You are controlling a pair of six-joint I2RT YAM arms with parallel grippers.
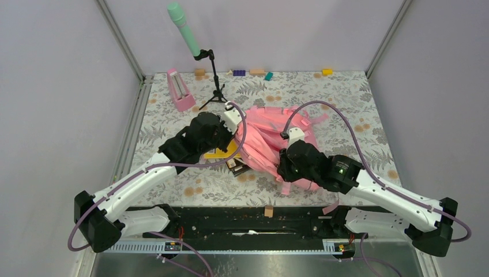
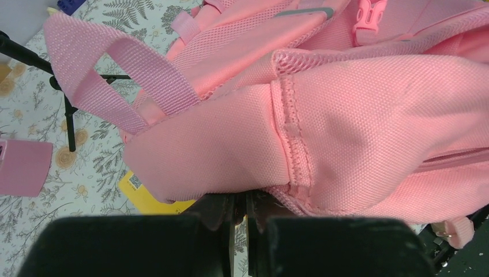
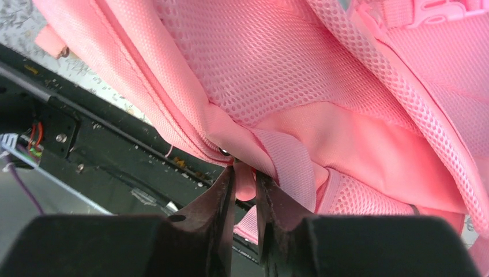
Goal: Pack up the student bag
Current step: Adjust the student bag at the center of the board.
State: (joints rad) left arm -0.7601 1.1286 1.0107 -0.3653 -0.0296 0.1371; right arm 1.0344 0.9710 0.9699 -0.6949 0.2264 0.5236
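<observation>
Metronome (image 1: 180,89) stands back left on the table (image 1: 352,104). Further right, the left gripper (image 2: 241,209) has its jaws pressed together on a hem of the student bag (image 1: 268,138), which lies mid-table between the arms. The right gripper (image 3: 244,183) jaws pinch a pink tab at the bag's edge.

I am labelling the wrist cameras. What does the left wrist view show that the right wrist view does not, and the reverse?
Only the left wrist view: the yellow flat item under the student bag, the black stand legs, the pink metronome, and the left gripper shut on the bag's lower edge. Only the right wrist view: the right gripper pinching a pink fabric fold. Both: the student bag's pink fabric and the black base rail.
</observation>
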